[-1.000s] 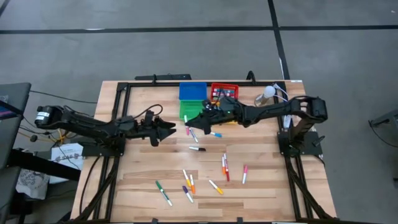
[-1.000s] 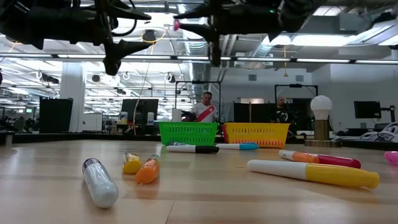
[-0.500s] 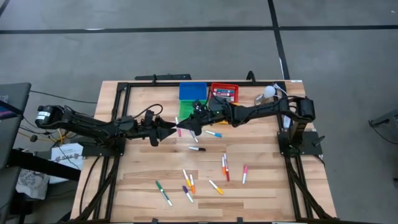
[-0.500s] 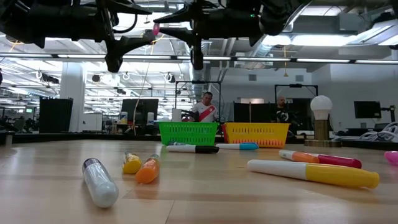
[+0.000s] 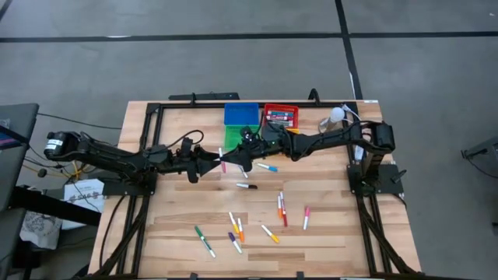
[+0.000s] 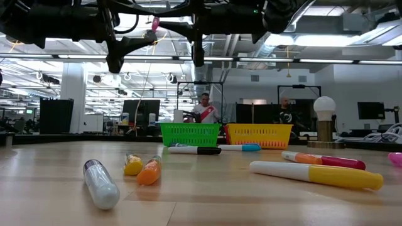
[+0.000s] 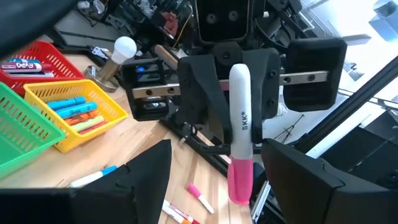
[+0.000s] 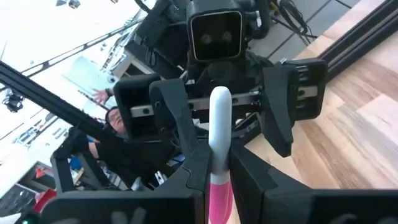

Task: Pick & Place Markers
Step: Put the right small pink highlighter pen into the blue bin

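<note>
A white marker with a pink cap sits between dark grippers. Behind stand green, yellow, red and blue bins.

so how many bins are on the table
4, all at the table's far edge: blue bin and red bin at the back, green bin and yellow bin in front of them, partly under the right arm.

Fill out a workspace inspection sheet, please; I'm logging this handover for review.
Surface: wooden table, black rails around it.
Job's things: pink-capped marker held in the air; loose markers on the table.
Clutter: coloured bins at the far edge; bulb lamp.
Pincers: right pincer shut on the pink-capped marker; left pincer open, facing it.
Cables: bundle by the left arm's base.
Surroundings: two people beyond the table.
</note>
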{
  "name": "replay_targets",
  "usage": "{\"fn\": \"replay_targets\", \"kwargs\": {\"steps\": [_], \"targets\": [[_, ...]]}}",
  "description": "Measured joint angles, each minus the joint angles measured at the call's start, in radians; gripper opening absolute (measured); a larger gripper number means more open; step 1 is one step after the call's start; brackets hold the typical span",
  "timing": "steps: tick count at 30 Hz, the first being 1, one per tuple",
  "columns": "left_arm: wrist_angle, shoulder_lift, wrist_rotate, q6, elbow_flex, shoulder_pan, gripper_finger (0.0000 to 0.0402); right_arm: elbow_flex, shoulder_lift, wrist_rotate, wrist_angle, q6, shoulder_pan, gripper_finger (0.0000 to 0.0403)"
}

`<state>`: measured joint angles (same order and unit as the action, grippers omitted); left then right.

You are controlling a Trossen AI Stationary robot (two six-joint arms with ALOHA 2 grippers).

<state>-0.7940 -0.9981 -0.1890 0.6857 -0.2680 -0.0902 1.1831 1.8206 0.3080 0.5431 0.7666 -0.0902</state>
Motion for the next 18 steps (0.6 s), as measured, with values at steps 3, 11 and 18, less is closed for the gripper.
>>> {"fn": "replay_targets", "kwargs": {"steps": [3,11,18], "targets": [[-0.001,-0.003,-0.02,0.0,0.0,0.0,0.0249,0.0,0.0,-0.001,0.02,0.01,-0.001,0.0035],[0.0,-0.106,-0.021,-0.026,-0.071,-0.004,0.0249,0.0,0.001,-0.019,0.021,0.013,-0.002,0.0035],[0.0,-0.114,-0.02,-0.026,-0.079,-0.009,0.0233,0.0,0.001,-0.019,0.016,0.011,-0.002,0.0039]]}}
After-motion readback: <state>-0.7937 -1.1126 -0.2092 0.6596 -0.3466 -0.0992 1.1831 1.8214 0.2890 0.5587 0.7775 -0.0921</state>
